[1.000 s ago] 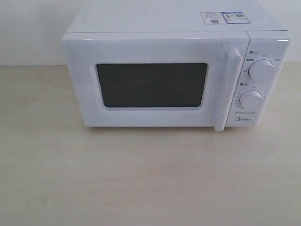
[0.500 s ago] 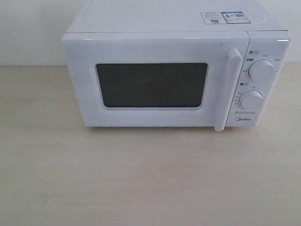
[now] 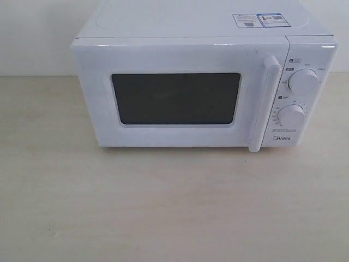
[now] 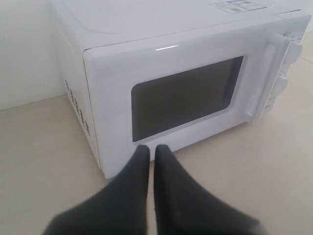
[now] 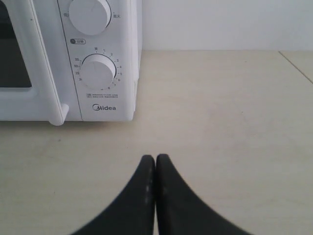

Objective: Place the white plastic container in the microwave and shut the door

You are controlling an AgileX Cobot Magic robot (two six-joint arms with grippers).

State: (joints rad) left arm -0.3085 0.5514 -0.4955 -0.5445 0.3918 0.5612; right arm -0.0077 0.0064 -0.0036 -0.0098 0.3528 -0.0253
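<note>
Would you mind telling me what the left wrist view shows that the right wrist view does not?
Only the left wrist view shows the whole dark window of the door, the stickers on top, dark markings on the side wall and the shut left gripper. Only the right wrist view shows the Midea logo, the lower dial with its printed scale and the shut right gripper. Both share the microwave, the door's handle and the table.
</note>
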